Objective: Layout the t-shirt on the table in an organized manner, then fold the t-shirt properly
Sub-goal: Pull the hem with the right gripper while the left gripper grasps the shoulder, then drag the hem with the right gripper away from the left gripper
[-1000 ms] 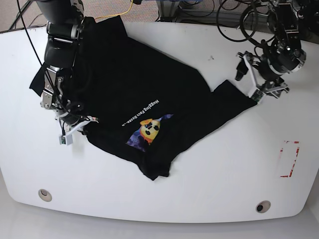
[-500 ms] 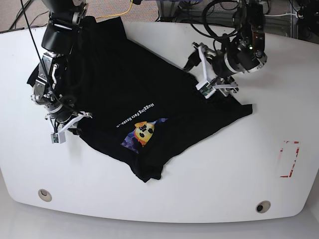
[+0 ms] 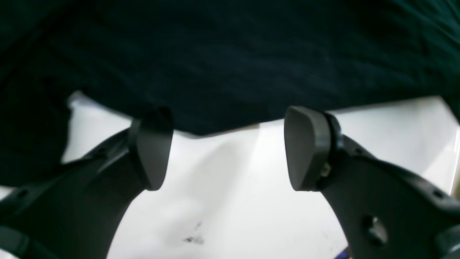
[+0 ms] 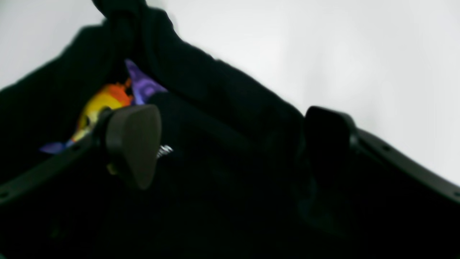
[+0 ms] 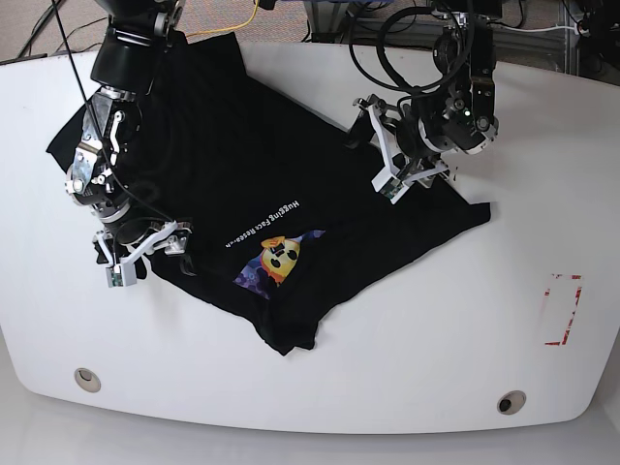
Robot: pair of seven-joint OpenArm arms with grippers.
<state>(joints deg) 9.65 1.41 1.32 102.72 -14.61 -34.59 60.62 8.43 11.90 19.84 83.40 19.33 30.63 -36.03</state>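
1. From the base view, the black t-shirt (image 5: 262, 184) lies rumpled across the far-left part of the white table (image 5: 436, 320), its print (image 5: 274, 262) and white lettering (image 5: 262, 225) facing up near the shirt's near edge.
2. The left gripper (image 5: 385, 160) hangs over the shirt's far-right edge, just beyond the corner of cloth that points toward the red tape rectangle (image 5: 562, 310).
3. The right gripper (image 5: 145, 254) hangs above the shirt's left edge, left of the print.
4. Only the left wrist camera shows that gripper (image 3: 226, 147) closely: its two pads (image 3: 305, 147) stand wide apart with bare table (image 3: 222, 201) between them. The shirt's edge (image 3: 230, 72) runs just past the tips, and nothing is held.
5. That same view picks up a small dark scuff (image 3: 192, 239) on the table below the shirt's edge, too faint to find from the base view.
6. The right wrist camera shows its gripper (image 4: 230, 144) also spread wide, pads (image 4: 134, 144) apart above dark cloth (image 4: 222, 169). Whether the tips touch the shirt cannot be told through the blur.
7. The print (image 4: 107, 104) shows in that view beside the gripper's left pad, with plain table (image 4: 323, 54) beyond the shirt.
8. Two round metal-ringed holes (image 5: 87, 379) near the table's front edge appear in the base view alone.
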